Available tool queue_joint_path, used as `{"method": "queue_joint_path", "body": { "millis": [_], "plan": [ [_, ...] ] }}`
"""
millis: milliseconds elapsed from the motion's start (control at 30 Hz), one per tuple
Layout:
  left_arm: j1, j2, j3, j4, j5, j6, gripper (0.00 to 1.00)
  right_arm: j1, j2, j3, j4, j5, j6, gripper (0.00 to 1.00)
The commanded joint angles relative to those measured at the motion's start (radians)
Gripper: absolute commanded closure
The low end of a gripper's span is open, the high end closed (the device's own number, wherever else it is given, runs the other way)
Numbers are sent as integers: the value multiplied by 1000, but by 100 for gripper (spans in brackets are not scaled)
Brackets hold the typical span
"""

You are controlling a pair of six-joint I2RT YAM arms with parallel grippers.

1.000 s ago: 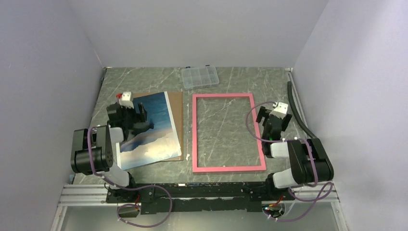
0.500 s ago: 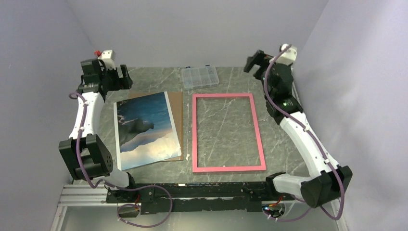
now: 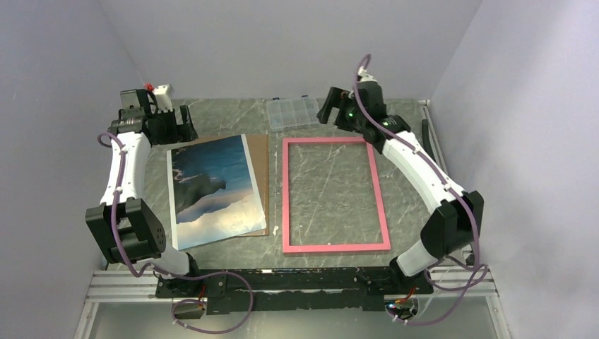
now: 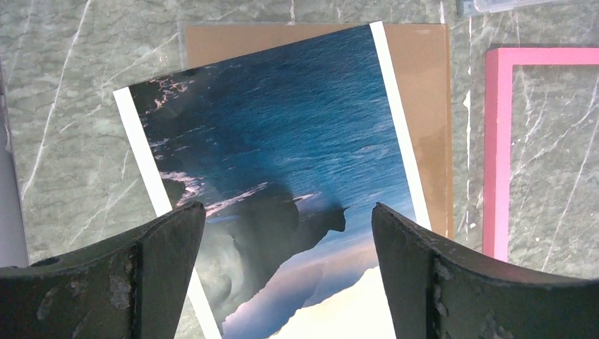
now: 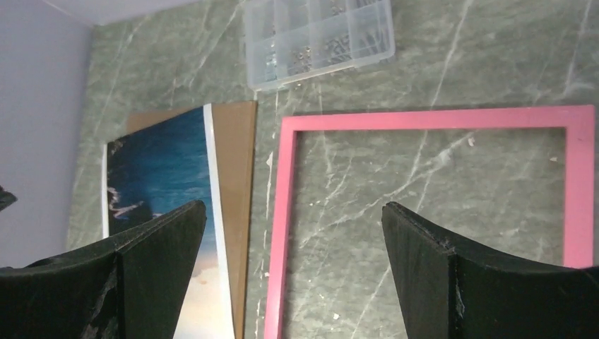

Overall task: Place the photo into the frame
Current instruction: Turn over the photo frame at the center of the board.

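Note:
The photo (image 3: 210, 187), a print of blue sea, dark mountains and pale sky, lies tilted on a brown backing board (image 3: 259, 152) at the left. The pink frame (image 3: 285, 191) lies flat to its right with only table inside it. My left gripper (image 3: 184, 124) is open and empty, raised above the photo's far left corner. The left wrist view looks down on the photo (image 4: 282, 134) between my open left gripper's (image 4: 286, 209) jaws. My right gripper (image 3: 329, 110) is open and empty, high over the frame's far edge (image 5: 424, 119), and its wrist view shows it (image 5: 293, 205) open.
A small clear compartment box (image 3: 293, 112) sits at the back of the table beyond the frame, also in the right wrist view (image 5: 318, 34). Grey walls close in the left, back and right sides. A black cable (image 3: 436, 159) runs along the right edge.
Both arms have risen from a folded pose near the front and stretched to the back of the table. The right gripper has then swung left over the frame's far edge.

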Motion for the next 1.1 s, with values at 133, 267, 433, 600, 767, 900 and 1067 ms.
{"method": "queue_joint_path", "body": {
  "millis": [133, 267, 433, 600, 767, 900, 1067],
  "plan": [
    [5, -51, -21, -11, 23, 19, 7, 256, 311, 448, -424, 383, -15, 0],
    [6, -43, -28, -24, 11, 27, 7, 339, 376, 396, -400, 432, 33, 0],
    [24, -34, -34, -40, 10, 39, 7, 425, 466, 350, -361, 415, 59, 0],
    [40, -28, -43, -52, 31, 41, 7, 462, 546, 323, -332, 397, 113, 1],
    [42, -26, -49, -66, 23, 57, 7, 465, 593, 264, -296, 377, 147, 8],
    [42, -24, -46, -87, 8, 69, 7, 466, 596, 196, -245, 369, 167, 17],
    [42, -30, -52, -100, 7, 71, 7, 472, 596, 126, -193, 352, 188, 27]
  ]
}}
